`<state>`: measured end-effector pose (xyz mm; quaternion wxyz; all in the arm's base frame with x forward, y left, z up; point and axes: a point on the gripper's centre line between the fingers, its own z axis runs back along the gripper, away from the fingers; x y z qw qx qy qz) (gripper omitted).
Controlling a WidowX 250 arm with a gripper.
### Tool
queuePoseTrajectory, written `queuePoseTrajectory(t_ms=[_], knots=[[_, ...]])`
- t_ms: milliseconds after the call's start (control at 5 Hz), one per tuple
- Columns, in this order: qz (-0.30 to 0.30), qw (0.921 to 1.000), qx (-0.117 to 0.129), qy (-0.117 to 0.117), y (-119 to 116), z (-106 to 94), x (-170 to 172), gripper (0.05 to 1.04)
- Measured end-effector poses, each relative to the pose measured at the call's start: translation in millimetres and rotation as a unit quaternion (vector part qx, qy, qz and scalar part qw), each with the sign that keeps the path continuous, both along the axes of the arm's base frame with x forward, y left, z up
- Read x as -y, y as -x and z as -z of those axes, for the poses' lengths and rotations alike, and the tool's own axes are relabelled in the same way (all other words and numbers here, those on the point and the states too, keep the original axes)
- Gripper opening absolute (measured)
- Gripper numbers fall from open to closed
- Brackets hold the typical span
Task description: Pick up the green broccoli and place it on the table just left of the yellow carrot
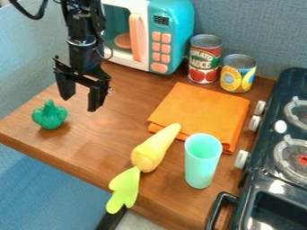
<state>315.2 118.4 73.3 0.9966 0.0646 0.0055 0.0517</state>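
My gripper (80, 102) hangs over the left part of the wooden table, its two fingers spread apart with nothing between them. A green toy vegetable (50, 115), lumpy like broccoli or a pepper, lies just left of and below it. Toward the table's front, a yellow toy carrot-shaped vegetable (149, 154) rests with its light green leaves (124, 189) pointing at the front edge. Its tip reaches the folded orange cloth (201, 110). A mint-green cup (202, 161) stands upright to the right of the yellow vegetable, close to the cloth's front corner.
Behind the gripper is a teal and white toy microwave (171, 33). A tomato sauce can (204, 59) and a yellow-labelled can (238, 73) stand beside it at the back. A dark toy stove (276, 179) with knobs borders the right side. The table's front edge (72, 164) runs diagonally.
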Motion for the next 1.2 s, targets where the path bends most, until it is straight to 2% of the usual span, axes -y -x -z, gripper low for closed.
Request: queuePoseTrajectory(t_ms=[200,400,600,800,1000,1200], knots=[[-0.001,0.9997,-0.022,0.007,5.1,13.6,2.1,1.005],[0.004,0.9994,-0.027,-0.019,8.9,15.3,-4.9,1.005],[0.005,0.9993,-0.019,-0.033,8.6,7.1,-9.0,1.005],[0.01,0.9988,-0.023,-0.041,11.2,8.9,-11.6,1.005],[-0.005,0.9988,-0.029,-0.04,17.4,5.8,-26.7,1.005],[-0.03,0.9979,-0.023,-0.053,15.7,-2.1,-42.9,1.005]])
